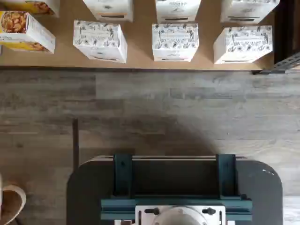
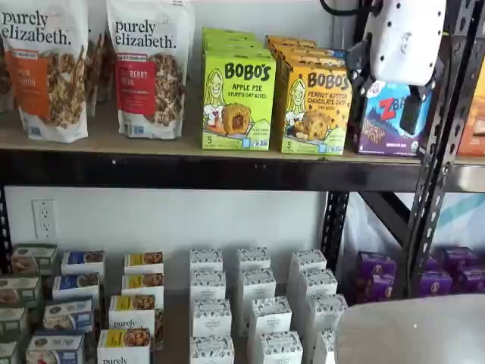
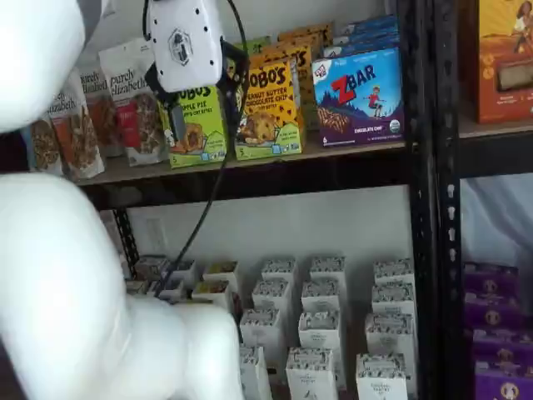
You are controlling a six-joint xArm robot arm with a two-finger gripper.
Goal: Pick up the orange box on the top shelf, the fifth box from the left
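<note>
The gripper (image 3: 200,87) is hanging before the top shelf (image 3: 250,171), fingers spread, holding nothing. The orange box (image 2: 315,108) is standing upright, facing outward.

Even, bright indoor light; the white arm (image 3: 58,275) looms blurred and washed-out up close, and soft shadow pools under the top shelf (image 2: 189,171).

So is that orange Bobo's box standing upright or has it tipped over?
Upright. The orange box stands on the top shelf, front label facing out and reading level, beside the green Bobo's box.
</note>
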